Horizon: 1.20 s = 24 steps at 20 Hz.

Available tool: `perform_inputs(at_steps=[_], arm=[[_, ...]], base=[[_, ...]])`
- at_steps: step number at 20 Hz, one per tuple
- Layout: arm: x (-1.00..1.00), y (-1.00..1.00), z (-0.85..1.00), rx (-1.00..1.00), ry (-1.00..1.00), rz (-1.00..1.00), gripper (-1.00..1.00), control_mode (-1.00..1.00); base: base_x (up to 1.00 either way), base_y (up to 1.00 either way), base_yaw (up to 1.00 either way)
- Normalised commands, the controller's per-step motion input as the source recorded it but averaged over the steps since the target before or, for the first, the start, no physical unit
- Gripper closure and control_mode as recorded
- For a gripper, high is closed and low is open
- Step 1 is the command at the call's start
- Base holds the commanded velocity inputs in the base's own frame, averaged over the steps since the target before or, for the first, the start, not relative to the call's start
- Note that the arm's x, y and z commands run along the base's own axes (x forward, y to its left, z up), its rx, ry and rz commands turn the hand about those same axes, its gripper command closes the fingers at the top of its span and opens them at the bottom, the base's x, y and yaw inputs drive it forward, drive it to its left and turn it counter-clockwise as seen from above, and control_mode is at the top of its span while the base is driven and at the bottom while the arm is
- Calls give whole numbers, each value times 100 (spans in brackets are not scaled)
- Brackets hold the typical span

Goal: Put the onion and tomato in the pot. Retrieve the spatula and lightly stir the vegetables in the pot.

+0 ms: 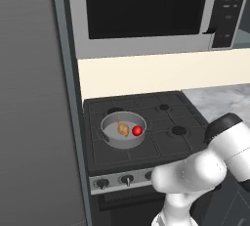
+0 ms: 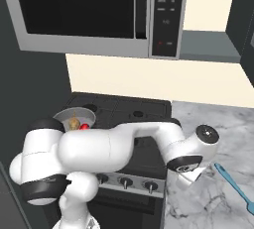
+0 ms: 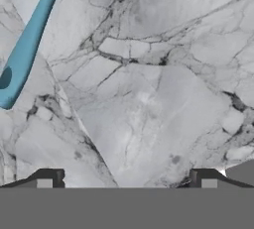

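Spread wide and empty, the gripper [image 3: 126, 181] hangs over the marble counter [image 3: 149, 99], with the spatula [image 3: 25, 49] lying just beside it, untouched.

The pincer [image 3: 126, 181] hangs wide open over bare marble surface [image 3: 149, 104], nothing between its tips. The spatula [image 2: 234, 184] lies flat just beside it, free on all sides. Above the pot [image 1: 123, 130] on the stove [image 1: 161, 122], open air reaches up to the microwave [image 1: 146, 10].
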Motion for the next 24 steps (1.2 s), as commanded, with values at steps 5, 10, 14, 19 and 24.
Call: perform_inputs(at_steps=[5,10,14,19,24], arm=[[4,-40,25,0,-2,0,-100,-100],[7,-40,-2,3,0,-1,-100,-100],[16,-29,-6,7,1,-4,-100,-100],[42,-19,6,1,11,-16,-100,-100],[41,-12,-15,8,22,-12,-100,-100]], base=[[0,0,0],[0,0,0],[0,0,0],[0,0,0],[0,0,0]])
